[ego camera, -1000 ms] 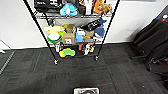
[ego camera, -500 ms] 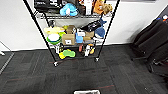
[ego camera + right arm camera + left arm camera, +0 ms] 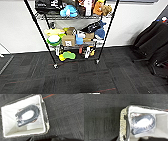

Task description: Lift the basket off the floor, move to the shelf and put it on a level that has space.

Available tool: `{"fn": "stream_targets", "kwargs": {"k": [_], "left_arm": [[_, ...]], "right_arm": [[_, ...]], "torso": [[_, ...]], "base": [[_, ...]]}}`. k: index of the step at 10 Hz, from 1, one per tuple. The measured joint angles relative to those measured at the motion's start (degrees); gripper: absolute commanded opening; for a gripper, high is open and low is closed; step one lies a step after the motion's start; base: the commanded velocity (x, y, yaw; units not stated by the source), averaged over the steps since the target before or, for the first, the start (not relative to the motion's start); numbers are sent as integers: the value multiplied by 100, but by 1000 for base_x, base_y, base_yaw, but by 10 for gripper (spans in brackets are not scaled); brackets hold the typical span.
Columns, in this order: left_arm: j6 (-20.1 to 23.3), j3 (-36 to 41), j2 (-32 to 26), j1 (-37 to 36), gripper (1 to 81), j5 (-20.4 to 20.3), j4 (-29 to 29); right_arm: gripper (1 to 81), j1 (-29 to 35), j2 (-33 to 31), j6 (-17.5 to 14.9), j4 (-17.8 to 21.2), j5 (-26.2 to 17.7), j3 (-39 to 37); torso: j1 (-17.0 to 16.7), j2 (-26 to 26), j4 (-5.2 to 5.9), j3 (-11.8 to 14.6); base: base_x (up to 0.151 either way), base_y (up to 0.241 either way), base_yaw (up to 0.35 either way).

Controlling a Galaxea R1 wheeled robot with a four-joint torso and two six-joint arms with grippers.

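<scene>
**Reaching for a loaded basket**

Looking down, I see the basket (image 3: 25, 116) on the floor (image 3: 65, 119) near me, the shelf (image 3: 72, 32) farther off. My pincers are both open. Lifting unevenly could tip it and spill the packet (image 3: 28, 114) inside.

Soft even indoor light, blurry throughout, wide-angle bending at edges

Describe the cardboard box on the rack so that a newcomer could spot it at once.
Find the black wire shelf against the white wall. On its middle tier, near the front, stands a small brown cardboard box with a white label. A stack of green and white bowls sits beside it; it is not the only brown box there.
</scene>
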Motion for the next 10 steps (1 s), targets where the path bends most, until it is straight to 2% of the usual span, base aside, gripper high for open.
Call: {"fn": "stream_targets", "kwargs": {"k": [3, 6, 10], "left_arm": [[0, -13, -5, 46, 811, 0, -66], [0, -13, 28, 33, 811, -10, -72], [0, -24, 89, 63, 811, -13, -83]], "right_arm": [[811, 63, 1, -2, -2, -9, -26], [811, 118, -2, -2, -6, -33, -26], [811, 361, -2, -4, -22, -306, -26]], "torso": [[328, -507, 0, -441], [645, -1010, 0, -544], [1139, -1801, -2, -547]], "base": [[0, 0, 0], [0, 0, 0], [0, 0, 0]]}}
